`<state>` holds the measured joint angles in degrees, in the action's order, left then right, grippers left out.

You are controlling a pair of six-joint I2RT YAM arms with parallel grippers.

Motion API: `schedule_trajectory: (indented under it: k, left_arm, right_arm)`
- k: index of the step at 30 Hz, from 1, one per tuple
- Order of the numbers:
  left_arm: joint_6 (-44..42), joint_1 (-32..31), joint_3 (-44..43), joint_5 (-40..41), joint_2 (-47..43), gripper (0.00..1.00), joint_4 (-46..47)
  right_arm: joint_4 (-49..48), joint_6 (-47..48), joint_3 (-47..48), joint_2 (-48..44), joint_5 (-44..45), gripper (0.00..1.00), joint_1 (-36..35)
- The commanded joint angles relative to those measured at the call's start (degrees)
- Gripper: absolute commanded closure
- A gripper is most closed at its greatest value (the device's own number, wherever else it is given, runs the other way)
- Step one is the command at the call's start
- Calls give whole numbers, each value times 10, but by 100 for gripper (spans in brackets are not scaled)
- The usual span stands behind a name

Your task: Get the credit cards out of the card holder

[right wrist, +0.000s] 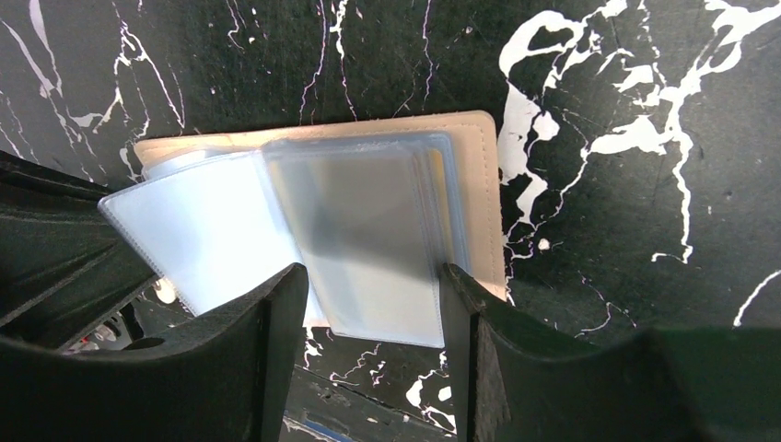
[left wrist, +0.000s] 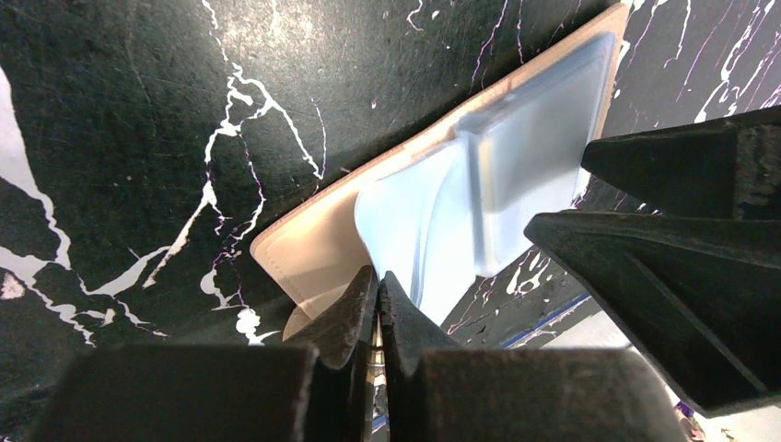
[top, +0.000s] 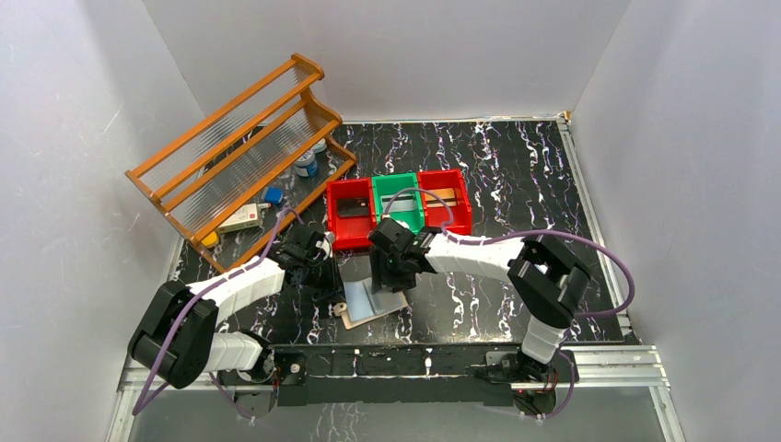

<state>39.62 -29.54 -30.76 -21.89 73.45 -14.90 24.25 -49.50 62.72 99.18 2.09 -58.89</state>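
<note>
The card holder lies open on the black marbled table near its front edge, tan cover down, pale blue sleeves up. A grey card shows through the top sleeve, with a yellowish edge behind it. My right gripper is open, and its fingers straddle that sleeve's near edge. My left gripper is shut, its tips at the holder's edge where a loose sleeve curls up; whether it pinches that sleeve is unclear. A dark card and an orange card lie in the red bins.
Three bins stand in a row behind the grippers: red, green, red. A wooden rack leans at the back left with small items under it. A metal rail runs along the front edge. White walls enclose the table.
</note>
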Motion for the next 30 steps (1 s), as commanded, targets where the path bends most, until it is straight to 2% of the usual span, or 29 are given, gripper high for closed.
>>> schedule_trajectory:
  k: [1, 8, 17, 30]
  left_arm:
    - [-3, -4, 0, -14, -2, 100, -1]
    - [-3, -4, -1, -16, 0, 100, -1]
    - [-2, -5, -1, -16, 2, 100, 0]
    - [-3, -5, -1, -16, 2, 100, 0]
  right_arm:
    - [-9, 4, -3, 25, -20, 37, -2]
    - [-22, 4, -2, 20, -37, 41, -3]
    - [4, 3, 18, -19, -11, 51, -5]
    - [50, 0, 58, -35, 30, 52, -19]
